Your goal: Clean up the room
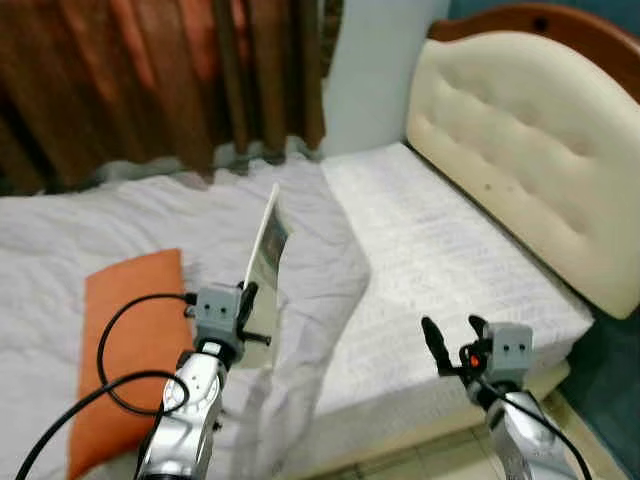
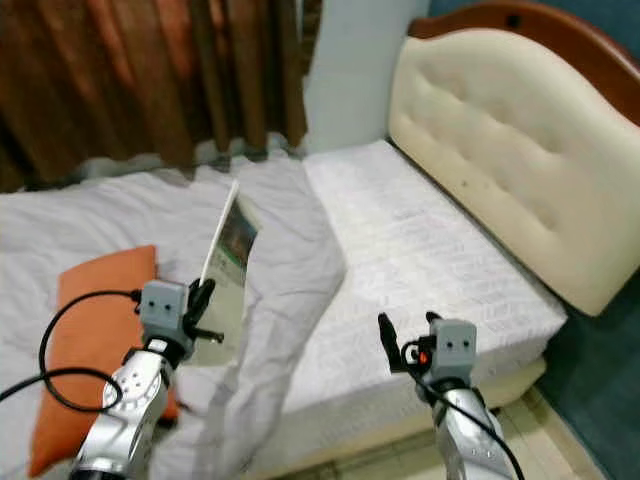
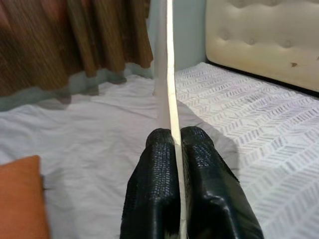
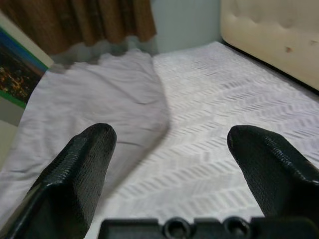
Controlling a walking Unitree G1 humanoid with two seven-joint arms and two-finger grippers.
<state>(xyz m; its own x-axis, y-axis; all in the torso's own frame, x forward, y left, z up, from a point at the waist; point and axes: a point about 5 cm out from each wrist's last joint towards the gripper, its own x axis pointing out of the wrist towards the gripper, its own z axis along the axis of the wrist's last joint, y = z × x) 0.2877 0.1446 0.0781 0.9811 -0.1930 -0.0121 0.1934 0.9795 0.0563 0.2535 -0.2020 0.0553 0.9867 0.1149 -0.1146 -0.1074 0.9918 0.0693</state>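
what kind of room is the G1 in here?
A bedroom, most likely: a bed with a bare mattress, a tufted cream headboard and a rumpled white sheet, with brown curtains behind. The left gripper holds a thin flat book over the bed.

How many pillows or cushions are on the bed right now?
1. An orange cushion lies on the grey sheet at the robot's left, beside the left gripper, which holds a thin flat book. Others may lie out of frame.

Head stereo pair looks forward and down over the bed (image 1: 440, 250). Wrist cameras sit close behind their fingers, facing the curtain (image 3: 75, 40). All views share the mattress.
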